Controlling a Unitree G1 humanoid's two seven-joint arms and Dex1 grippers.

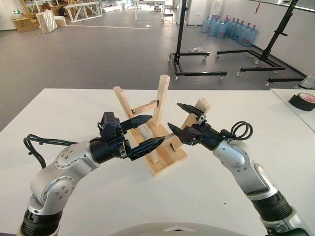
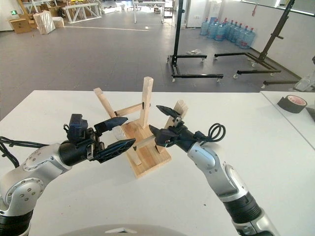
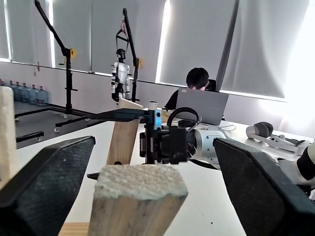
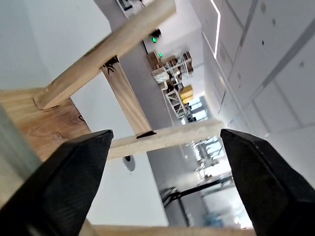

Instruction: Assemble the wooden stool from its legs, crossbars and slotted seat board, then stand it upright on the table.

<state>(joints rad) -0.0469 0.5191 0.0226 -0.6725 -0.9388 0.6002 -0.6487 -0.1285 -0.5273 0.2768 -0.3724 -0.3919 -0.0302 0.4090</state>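
assembly seemed nearly done: the pale wooden stool lay inverted on the white table. black left gripper and right gripper gaped wide beside its legs; flipping it upright would need firm two-sided grips.

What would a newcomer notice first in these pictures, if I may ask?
The wooden stool catches the eye first. It sits upside down in the middle of the white table, with its seat board down and its legs pointing up. The left end effector and the right end effector flank it from either side, both open, with their fingers spread close to its legs and crossbars.
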